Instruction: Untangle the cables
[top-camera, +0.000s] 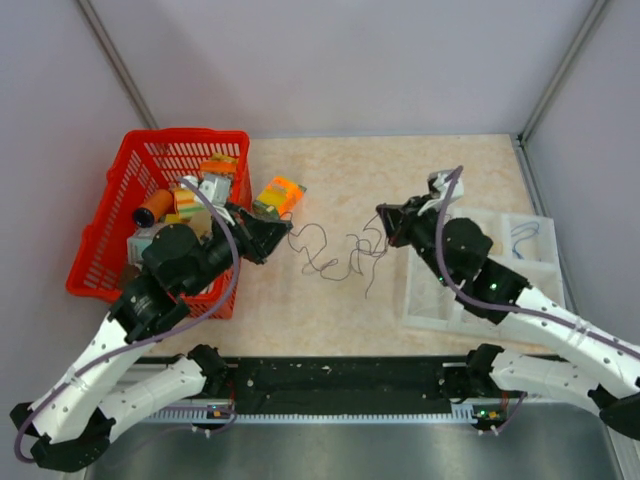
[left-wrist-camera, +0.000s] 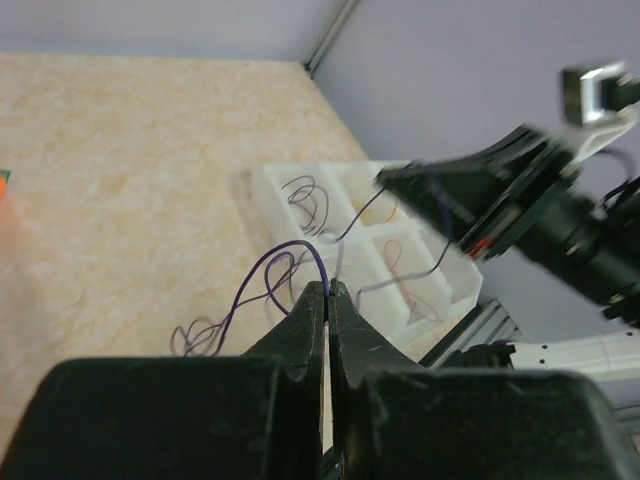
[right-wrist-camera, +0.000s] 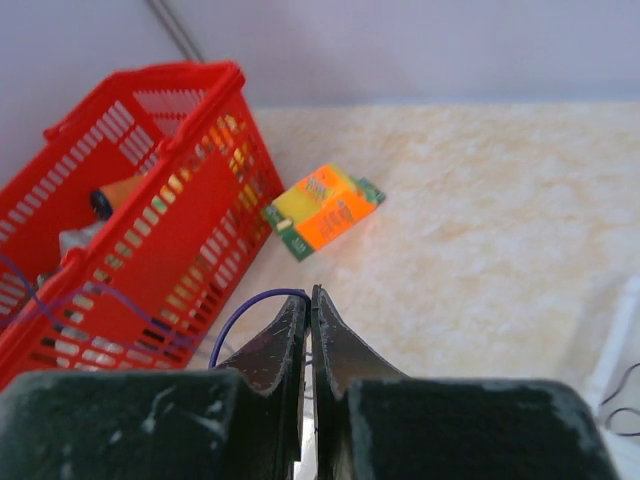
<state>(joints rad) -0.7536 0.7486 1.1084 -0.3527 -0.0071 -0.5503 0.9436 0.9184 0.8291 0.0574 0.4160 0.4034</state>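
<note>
A tangle of thin dark and purple cables (top-camera: 335, 258) hangs above the beige table between my two grippers. My left gripper (top-camera: 285, 232) is at the tangle's left end, beside the basket. In the left wrist view its tips (left-wrist-camera: 328, 290) are shut on a purple cable (left-wrist-camera: 262, 272) that loops down toward the table. My right gripper (top-camera: 382, 222) is at the tangle's right end. The right wrist view shows it (right-wrist-camera: 308, 296) shut on a purple cable (right-wrist-camera: 236, 318) that arcs away to the left.
A red basket (top-camera: 190, 137) full of objects stands at the left, with an orange and yellow box (top-camera: 280, 193) next to it. A white compartment tray (top-camera: 545, 262) at the right holds a blue cable (top-camera: 522, 238) and other thin cables (left-wrist-camera: 310, 200).
</note>
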